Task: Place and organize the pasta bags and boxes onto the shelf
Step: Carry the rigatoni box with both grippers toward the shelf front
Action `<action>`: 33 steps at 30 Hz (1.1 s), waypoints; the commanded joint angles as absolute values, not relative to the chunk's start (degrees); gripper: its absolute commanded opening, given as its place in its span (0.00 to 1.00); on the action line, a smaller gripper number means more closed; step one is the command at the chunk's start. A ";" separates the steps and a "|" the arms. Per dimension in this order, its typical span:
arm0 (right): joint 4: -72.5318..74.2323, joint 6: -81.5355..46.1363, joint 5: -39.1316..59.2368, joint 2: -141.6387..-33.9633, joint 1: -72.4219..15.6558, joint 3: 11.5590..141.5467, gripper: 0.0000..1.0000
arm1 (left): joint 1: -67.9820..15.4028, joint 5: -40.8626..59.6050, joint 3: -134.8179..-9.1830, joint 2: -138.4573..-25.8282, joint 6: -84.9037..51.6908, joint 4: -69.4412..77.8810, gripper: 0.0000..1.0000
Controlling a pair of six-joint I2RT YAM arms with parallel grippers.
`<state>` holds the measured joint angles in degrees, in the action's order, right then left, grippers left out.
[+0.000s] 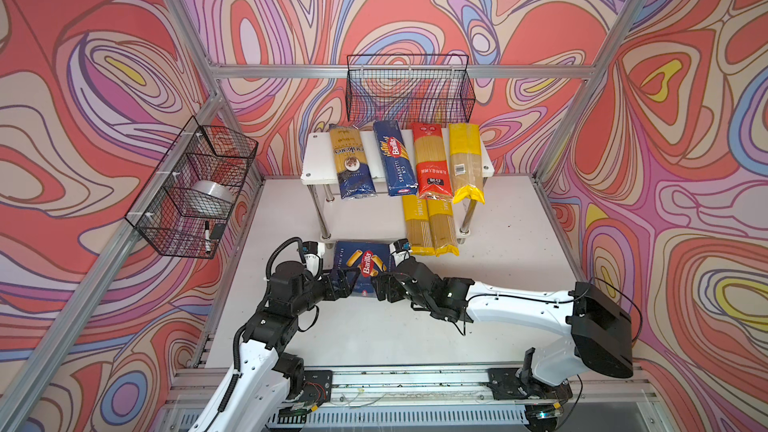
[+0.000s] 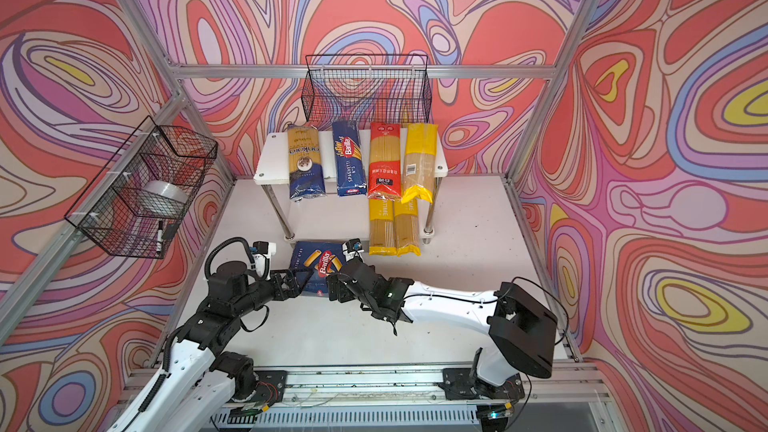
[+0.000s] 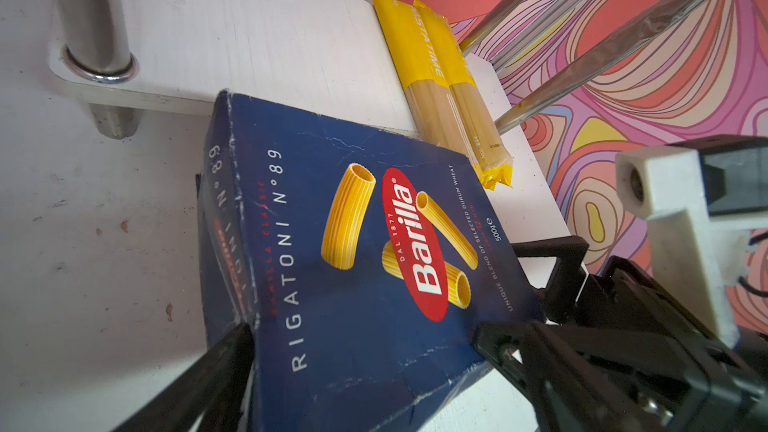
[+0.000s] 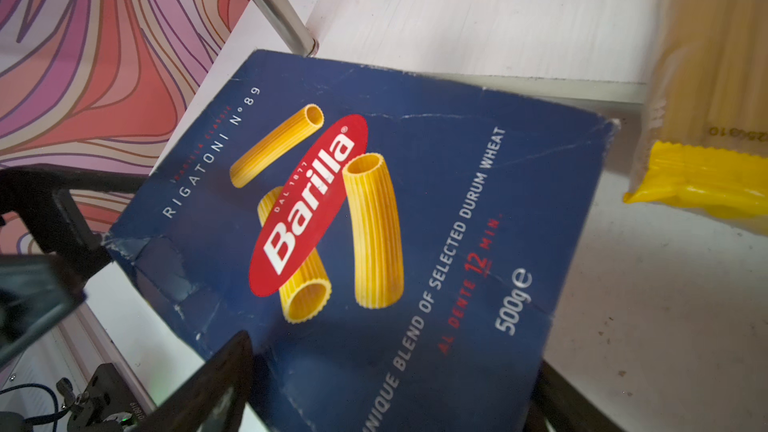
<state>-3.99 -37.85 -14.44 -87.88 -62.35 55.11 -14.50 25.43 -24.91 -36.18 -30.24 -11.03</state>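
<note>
Blue rigatoni box (image 1: 362,270), lower middle of frame just before the shelf (image 1: 318,168), is flanked from both sides, left tool (image 1: 347,282) and right tool (image 1: 384,280) each open wide beside it, probably because it's too broad for one.

Rigatoni box (image 3: 357,251) reads "Barilla Rigatoni N°89" (also "500g").
</note>
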 commanded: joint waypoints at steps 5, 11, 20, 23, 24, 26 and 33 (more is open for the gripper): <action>7.65 -33.93 -7.69 -86.21 -64.75 59.95 0.94 | -16.04 36.88 -27.98 -37.06 -30.03 -2.16 1.00; 7.90 -33.64 -7.38 -87.23 -63.08 60.33 0.94 | -16.02 35.39 -28.97 -39.55 -28.32 -1.48 1.00; 6.56 -32.31 -5.75 -88.79 -60.64 63.53 0.94 | -16.07 34.89 -32.45 -46.23 -28.45 3.89 1.00; 6.02 -31.93 -4.85 -89.69 -60.09 64.67 0.94 | -16.07 34.86 -33.69 -47.69 -28.43 4.49 1.00; 6.15 -31.73 -4.69 -89.95 -60.07 64.90 0.94 | -16.02 35.09 -34.17 -48.04 -28.54 4.72 1.00; 6.15 -31.49 -4.66 -90.62 -60.11 65.38 0.94 | -16.06 35.33 -34.72 -48.50 -28.66 5.51 1.00; 6.44 -30.67 -4.50 -91.24 -59.85 66.63 0.94 | -16.09 35.31 -37.35 -49.48 -28.17 5.86 1.00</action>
